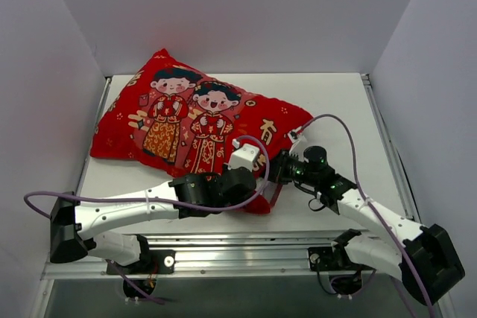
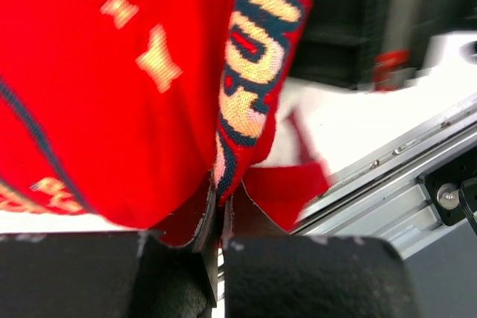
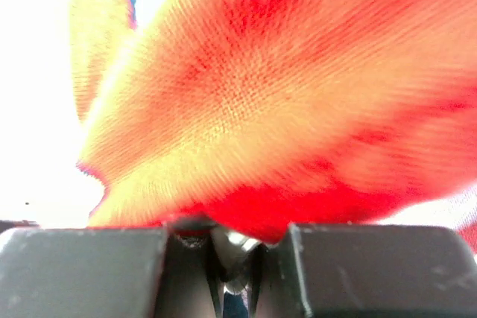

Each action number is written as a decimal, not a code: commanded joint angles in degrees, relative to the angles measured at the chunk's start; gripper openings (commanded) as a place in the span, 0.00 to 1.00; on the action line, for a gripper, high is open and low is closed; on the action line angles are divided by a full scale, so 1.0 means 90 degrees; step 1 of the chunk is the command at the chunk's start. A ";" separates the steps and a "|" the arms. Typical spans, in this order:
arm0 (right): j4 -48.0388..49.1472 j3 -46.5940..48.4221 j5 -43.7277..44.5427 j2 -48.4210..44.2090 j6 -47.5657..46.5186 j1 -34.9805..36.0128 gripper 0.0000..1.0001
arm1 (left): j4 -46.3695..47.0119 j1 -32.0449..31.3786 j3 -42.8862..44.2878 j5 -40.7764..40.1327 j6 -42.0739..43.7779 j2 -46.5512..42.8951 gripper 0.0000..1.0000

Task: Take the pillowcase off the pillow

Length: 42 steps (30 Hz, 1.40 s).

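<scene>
Left jaws and right jaws both pinched tight on the near corner of the pillowcase, which lies on the counter.

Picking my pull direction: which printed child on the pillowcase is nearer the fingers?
The open-mouthed, laughing child, on the side of the right arm; the other child is printed farther left.
</scene>
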 commanded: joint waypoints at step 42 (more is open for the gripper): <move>-0.2848 0.2926 -0.2090 -0.1742 -0.0732 -0.1399 0.00 | 0.0033 0.1735 -0.2075 -0.4020 -0.2780 -0.1184 0.10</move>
